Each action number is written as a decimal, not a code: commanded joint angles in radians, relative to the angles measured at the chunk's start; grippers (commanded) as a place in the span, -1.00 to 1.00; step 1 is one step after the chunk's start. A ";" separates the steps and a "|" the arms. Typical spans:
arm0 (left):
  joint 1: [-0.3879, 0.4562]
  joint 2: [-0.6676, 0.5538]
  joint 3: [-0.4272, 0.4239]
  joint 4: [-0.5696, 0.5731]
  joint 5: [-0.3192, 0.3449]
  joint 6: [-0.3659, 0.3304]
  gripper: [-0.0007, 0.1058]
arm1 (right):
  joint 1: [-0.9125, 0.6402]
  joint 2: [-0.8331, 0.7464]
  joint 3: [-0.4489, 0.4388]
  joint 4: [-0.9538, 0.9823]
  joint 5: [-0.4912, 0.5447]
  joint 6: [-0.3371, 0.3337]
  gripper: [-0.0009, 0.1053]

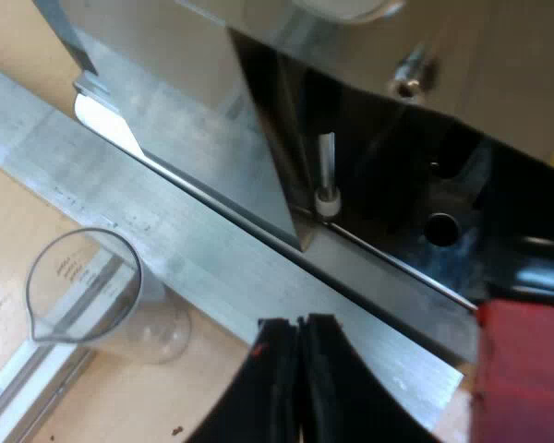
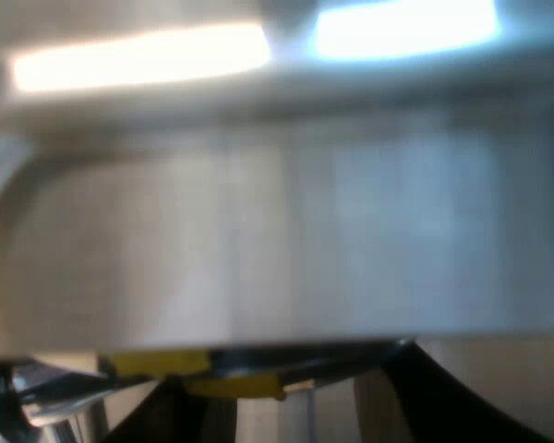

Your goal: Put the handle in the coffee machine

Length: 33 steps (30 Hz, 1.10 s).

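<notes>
Left wrist view: a clear, spouted measuring glass (image 1: 83, 300) stands near the brushed-metal espresso machine (image 1: 166, 65). The left gripper (image 1: 300, 365) presses its black fingers together on nothing, just beside the red handle end (image 1: 522, 369) at the machine's front. A careless swing could topple the light glass. The right gripper (image 2: 286, 383), by blurred metal, seems spread, empty.

The handle's red end (image 1: 522, 369) runs off the edge of our left wrist view, so we can't tell if it's locked in. Markings on the measuring glass (image 1: 92, 295) are too tiny to read, and the espresso machine (image 1: 369, 111) is cut off above its front. From the right wrist we're right up against a pale metal surface (image 2: 277, 231) we can't place; the yellow bit (image 2: 194, 369) below it is anyone's guess.
</notes>
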 commanded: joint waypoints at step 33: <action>-0.076 0.117 -0.003 0.281 -0.013 0.104 -0.98 | 0.000 -0.046 -0.017 -0.073 0.011 -0.032 -0.36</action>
